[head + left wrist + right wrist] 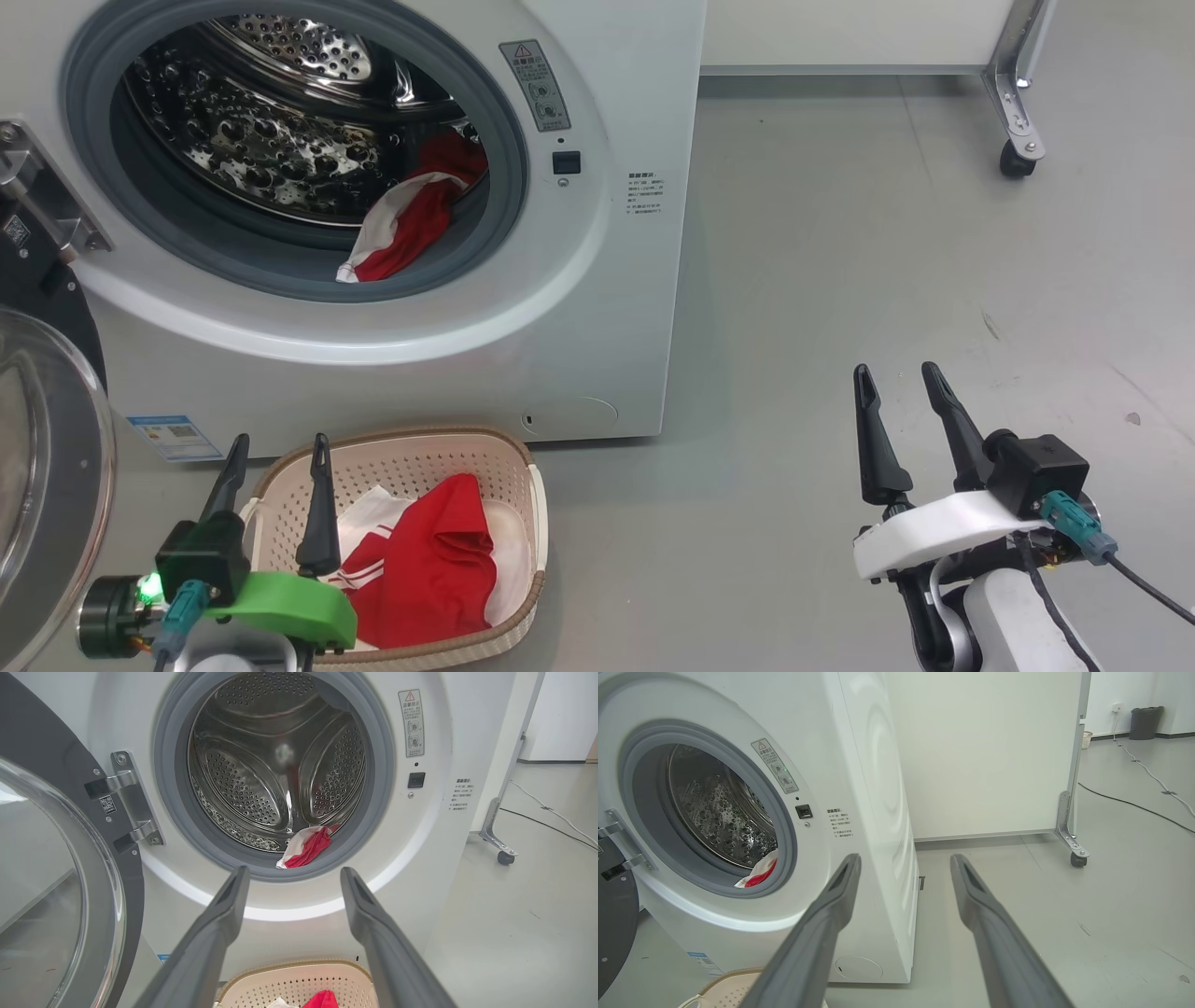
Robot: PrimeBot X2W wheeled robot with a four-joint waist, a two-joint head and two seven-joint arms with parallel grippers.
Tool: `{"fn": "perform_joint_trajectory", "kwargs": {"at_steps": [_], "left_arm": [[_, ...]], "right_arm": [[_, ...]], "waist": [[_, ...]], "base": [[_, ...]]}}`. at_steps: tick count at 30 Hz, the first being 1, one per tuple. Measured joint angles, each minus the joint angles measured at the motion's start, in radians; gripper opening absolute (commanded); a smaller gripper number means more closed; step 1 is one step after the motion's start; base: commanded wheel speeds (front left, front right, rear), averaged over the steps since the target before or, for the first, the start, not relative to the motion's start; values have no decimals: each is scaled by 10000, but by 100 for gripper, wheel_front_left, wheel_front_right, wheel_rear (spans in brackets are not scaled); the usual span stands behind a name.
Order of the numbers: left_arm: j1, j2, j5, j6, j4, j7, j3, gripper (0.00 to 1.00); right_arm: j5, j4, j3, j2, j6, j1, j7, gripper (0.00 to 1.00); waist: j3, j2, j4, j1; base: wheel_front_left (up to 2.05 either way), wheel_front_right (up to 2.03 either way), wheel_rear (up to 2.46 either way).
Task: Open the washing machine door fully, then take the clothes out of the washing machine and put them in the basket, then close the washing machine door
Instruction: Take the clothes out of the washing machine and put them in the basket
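Smooth grey floor (840, 280), faintly scuffed. White partition panel (985, 756) on castor foot (1076, 851). Black cable (1134, 805) trailing across floor. Dark bin (1144, 722) by far wall.

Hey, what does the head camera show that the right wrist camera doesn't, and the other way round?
Head view, not right wrist: the left hand, open by the basket, and the red clothes lying in it. Right wrist view, not head: a dark bin by the far wall and a cable across the floor. Both: the washing machine with its door open, a red garment at the drum's lip, the open right hand, and a caster wheel.
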Motion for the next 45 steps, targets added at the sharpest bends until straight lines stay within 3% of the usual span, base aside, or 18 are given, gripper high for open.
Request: {"fn": "perform_joint_trajectory", "kwargs": {"at_steps": [31,45], "left_arm": [[74,-4,12,0,-155,0,-25,100],[45,240,77,4,-752,113,109,100]], "right_arm": [[0,-29,2,6,0,0,0,100],[-15,-395,295,19,-2,-25,2,100]], "waist": [[103,0,38,0],[1126,0,-107,0]], "base": [[0,0,0],[0,0,0]]}}
